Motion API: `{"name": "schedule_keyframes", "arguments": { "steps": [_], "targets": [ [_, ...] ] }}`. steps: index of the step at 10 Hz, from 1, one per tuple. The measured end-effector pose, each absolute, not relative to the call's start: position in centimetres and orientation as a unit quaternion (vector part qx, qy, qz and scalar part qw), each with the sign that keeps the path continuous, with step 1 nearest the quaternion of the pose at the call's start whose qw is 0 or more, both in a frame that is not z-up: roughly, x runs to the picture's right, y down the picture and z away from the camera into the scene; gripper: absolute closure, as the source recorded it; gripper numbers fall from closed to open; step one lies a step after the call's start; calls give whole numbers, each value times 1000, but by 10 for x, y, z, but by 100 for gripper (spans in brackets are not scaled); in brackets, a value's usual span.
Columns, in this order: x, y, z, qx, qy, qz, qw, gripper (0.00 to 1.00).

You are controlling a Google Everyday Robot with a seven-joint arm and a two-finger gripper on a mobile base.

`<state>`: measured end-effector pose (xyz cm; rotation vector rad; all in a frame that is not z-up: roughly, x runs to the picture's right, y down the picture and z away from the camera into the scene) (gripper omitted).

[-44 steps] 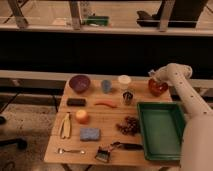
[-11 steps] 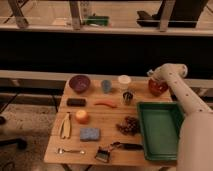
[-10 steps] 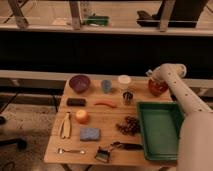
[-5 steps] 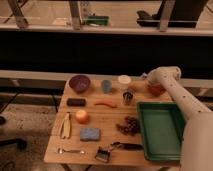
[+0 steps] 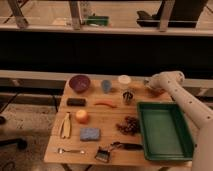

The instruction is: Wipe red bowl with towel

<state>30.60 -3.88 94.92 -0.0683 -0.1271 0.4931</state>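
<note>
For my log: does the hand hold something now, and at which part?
Cannot be told. The hand is over the red bowl at the table's far right, its grip hidden.

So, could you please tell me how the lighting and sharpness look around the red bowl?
Camera view: warm, dim light and soft throughout; the gripper sits at the table's far right edge, the arm covering most of the red bowl; the background behind is nearly black.

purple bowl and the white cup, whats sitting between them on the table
In the camera view, a blue cup stands between the purple bowl and the white cup. The end effector is further right, by the red bowl.
</note>
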Motion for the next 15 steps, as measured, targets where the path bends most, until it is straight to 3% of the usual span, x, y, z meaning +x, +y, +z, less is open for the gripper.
{"name": "schedule_keyframes", "arguments": {
  "steps": [6,15],
  "targets": [
    [357,-45,928,-10,-48,284,958,100],
    [371,-86,965,3,-23,303,953,100]
  ]
}}
